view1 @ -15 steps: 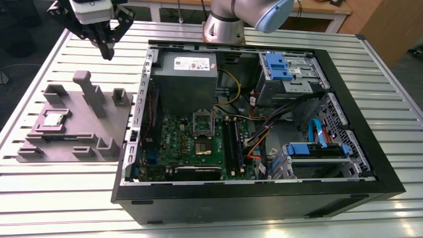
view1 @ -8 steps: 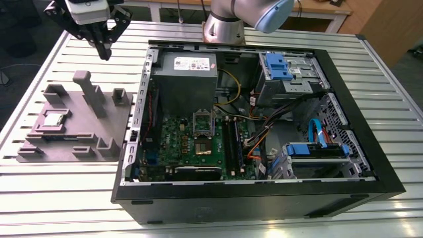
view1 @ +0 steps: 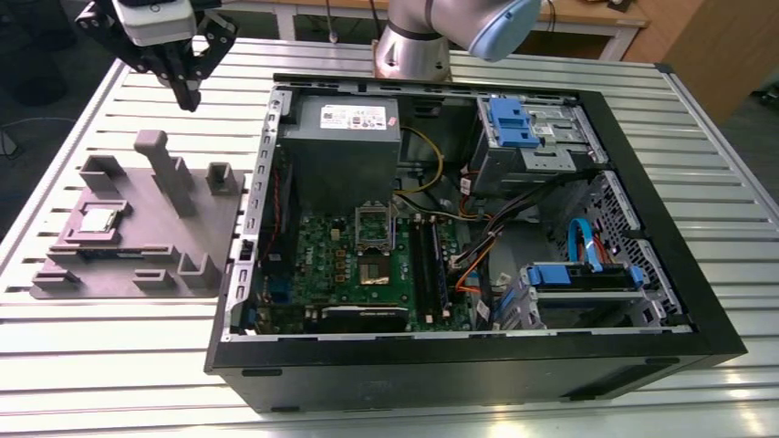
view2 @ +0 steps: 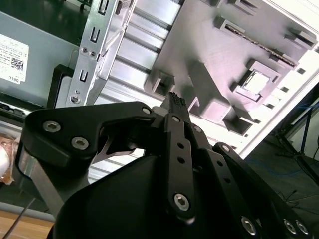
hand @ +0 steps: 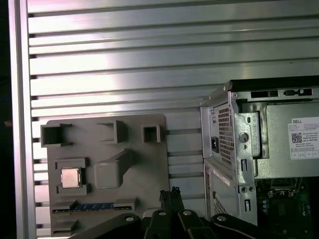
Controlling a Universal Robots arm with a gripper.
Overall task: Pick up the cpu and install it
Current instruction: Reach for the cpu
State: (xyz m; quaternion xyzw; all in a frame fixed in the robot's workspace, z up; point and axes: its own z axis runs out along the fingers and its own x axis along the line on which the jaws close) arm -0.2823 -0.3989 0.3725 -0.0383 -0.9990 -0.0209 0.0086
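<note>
Closest to the lens in both wrist views is the black linkage of the gripper. Its two fingers are brought together to a point, closed, with nothing pinched between them. In the exterior view the gripper is held high above the slatted worktop, off the far end of the grey holder and near the corner of the open computer case. Nothing is touched by it.

Next out, the holder is laid flat on the worktop just beside the case. The cpu is seated in a square recess of it, silver top up, well apart from the fingertips. It can also be picked out in the exterior view and the second wrist view. The recess is probably there so the chip is kept flat and at a known spot, with its edges left free to be grabbed from above. A memory stick is slotted on edge in the same holder, right below the cpu's pocket.

Further out, the case is laid on its side with the panel off, presumably so the motherboard faces up and can be reached straight down. What looks like the socket sits near the middle of the board, and no chip can be made out in it. So the pick-up is judged not yet made, and the install not yet started.
</note>
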